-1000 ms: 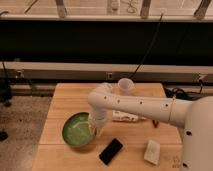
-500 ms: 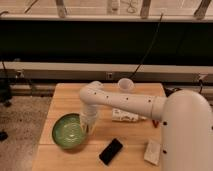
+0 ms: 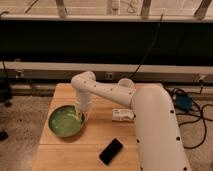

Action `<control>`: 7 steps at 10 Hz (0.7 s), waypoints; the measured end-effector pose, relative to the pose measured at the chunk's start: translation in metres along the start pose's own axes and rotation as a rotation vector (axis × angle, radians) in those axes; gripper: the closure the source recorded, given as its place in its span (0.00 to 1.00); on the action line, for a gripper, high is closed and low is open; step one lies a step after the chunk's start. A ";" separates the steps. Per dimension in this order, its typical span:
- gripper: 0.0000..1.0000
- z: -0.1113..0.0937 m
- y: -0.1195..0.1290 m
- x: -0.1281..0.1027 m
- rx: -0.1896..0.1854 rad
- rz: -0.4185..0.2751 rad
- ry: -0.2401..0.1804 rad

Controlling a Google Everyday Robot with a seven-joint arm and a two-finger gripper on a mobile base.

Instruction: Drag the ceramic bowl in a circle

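Note:
The ceramic bowl (image 3: pixel 65 121) is a round, shallow, glossy green bowl on the left side of the wooden table (image 3: pixel 80 155). My white arm reaches from the right, across the table, and bends down to the bowl. My gripper (image 3: pixel 81 114) is at the bowl's right rim, pointing down into it. The arm's wrist hides part of the rim there.
A black phone (image 3: pixel 111 150) lies near the table's front. A small white packet (image 3: pixel 122 115) lies right of the bowl. A small pale round cup (image 3: pixel 125 83) stands at the table's back. A dark wall, cables and a blue object (image 3: pixel 182 101) on the floor lie behind.
The bowl and my gripper have moved to the left across the table. The arm's big link has swung to the left and now hides the table's right side.

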 end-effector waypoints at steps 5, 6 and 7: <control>0.99 -0.026 0.023 0.037 -0.030 0.102 0.129; 0.99 -0.039 0.030 0.047 -0.033 0.139 0.172; 0.99 -0.047 0.036 0.050 -0.040 0.165 0.196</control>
